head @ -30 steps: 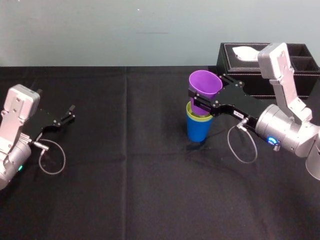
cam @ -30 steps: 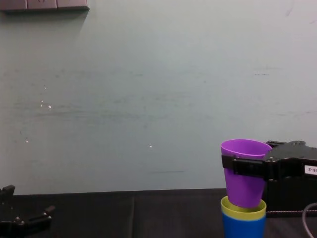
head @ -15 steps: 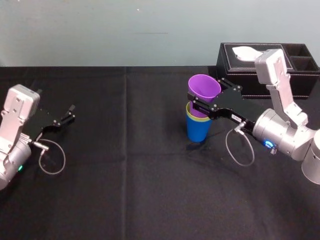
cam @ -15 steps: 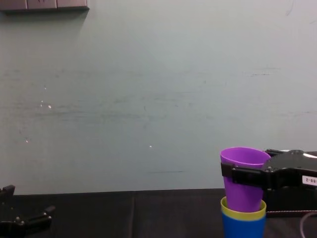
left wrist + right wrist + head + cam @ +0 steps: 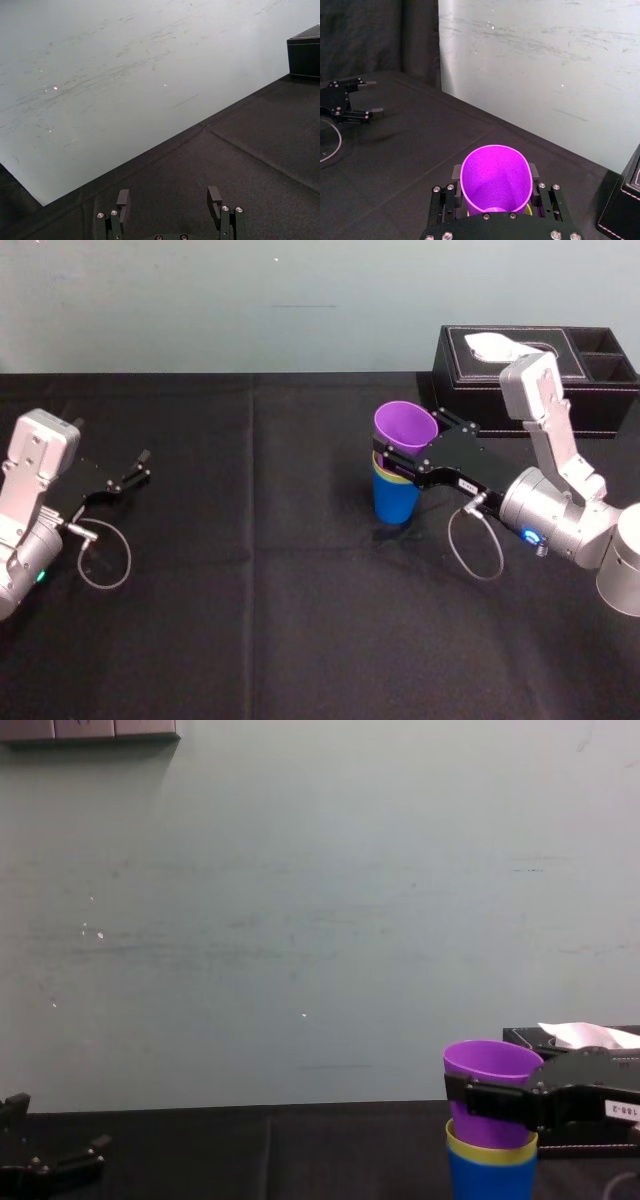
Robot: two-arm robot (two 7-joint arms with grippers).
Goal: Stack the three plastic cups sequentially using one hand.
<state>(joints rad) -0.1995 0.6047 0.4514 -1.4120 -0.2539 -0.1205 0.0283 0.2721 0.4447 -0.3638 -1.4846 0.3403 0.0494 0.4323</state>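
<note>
The right gripper (image 5: 410, 447) is clamped on the purple cup (image 5: 405, 425), which sits in the yellow-green cup (image 5: 490, 1148), itself nested in the blue cup (image 5: 395, 498) standing right of centre on the black counter (image 5: 250, 600). The left gripper (image 5: 168, 200) rests at the counter's left side, fingers apart.

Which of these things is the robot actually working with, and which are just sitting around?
In the job: purple cup, gripped by the right gripper and partly nested in the yellow-green cup, which sits in the blue cup.

Lying about: tissue box behind the cups; left gripper, parked open at the table's left.
</note>
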